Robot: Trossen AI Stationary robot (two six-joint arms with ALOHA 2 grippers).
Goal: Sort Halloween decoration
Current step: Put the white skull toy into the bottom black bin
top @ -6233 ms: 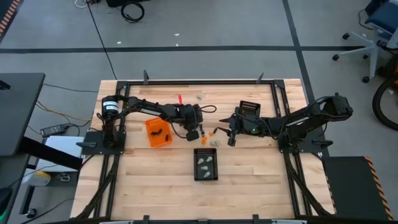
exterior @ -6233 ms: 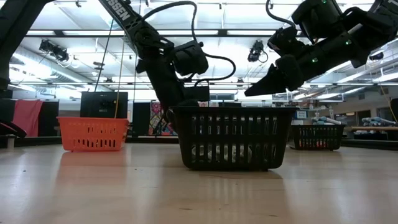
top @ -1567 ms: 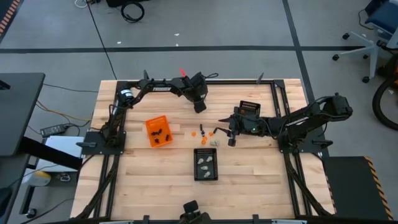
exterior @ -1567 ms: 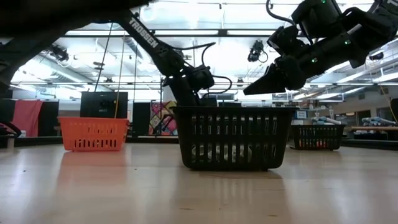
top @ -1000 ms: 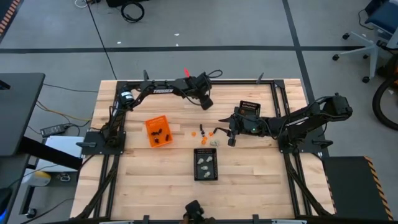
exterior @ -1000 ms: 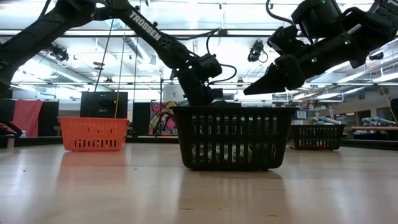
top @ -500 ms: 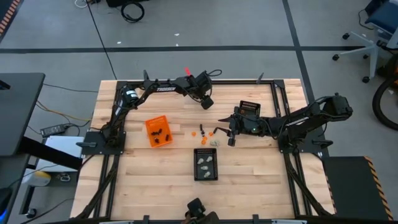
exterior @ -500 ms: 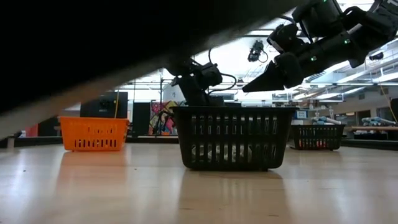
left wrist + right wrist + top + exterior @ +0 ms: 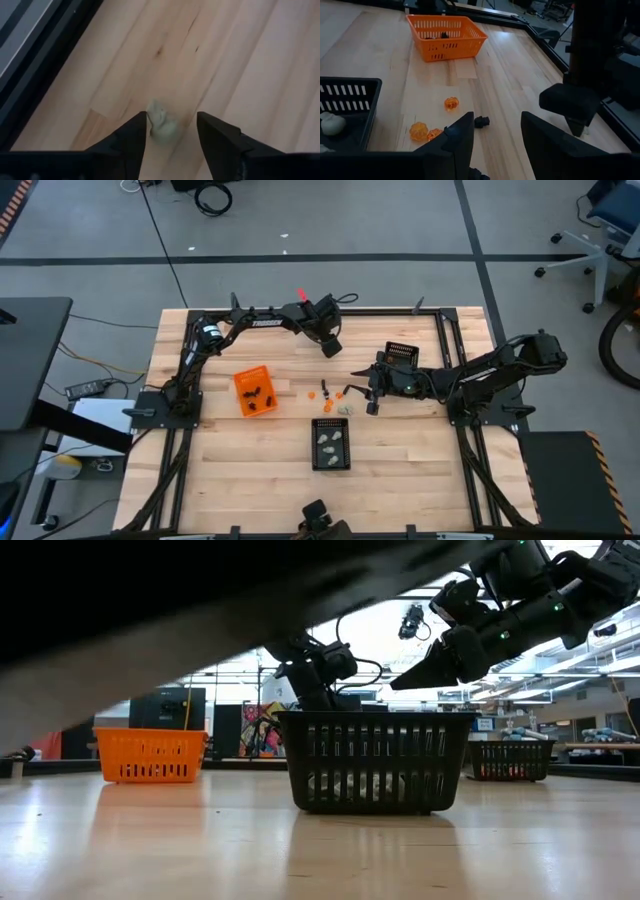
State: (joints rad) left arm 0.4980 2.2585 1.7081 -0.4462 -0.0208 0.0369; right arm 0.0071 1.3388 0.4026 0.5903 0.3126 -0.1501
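A pale grey-white decoration piece (image 9: 161,123) lies on the wood near the table's far edge, between the fingers of my left gripper (image 9: 172,129), which is open and tipped downward (image 9: 331,347). My right gripper (image 9: 495,135) hangs open above mid-table (image 9: 362,390) with nothing between its fingers. In front of it, orange pieces (image 9: 451,103) (image 9: 418,131) and a black piece (image 9: 481,121) lie on the table. The orange bin (image 9: 253,392) holds black pieces. The near black mesh bin (image 9: 331,444) holds pale pieces. My left gripper has one finger (image 9: 136,134) right beside the pale piece's side (image 9: 151,120); whether it touches cannot be told. The other finger stands clear of it. The fingers come slanting down from above, and the piece rests on the table.
A second black mesh bin (image 9: 400,352) stands toward the far right. A black frame rail (image 9: 45,55) runs along the far edge beside the left gripper. A dark blurred shape (image 9: 150,610) close to the low camera covers that view's upper left.
A dark blurred shape has come across the upper left of the low view, covering most of the left arm there.
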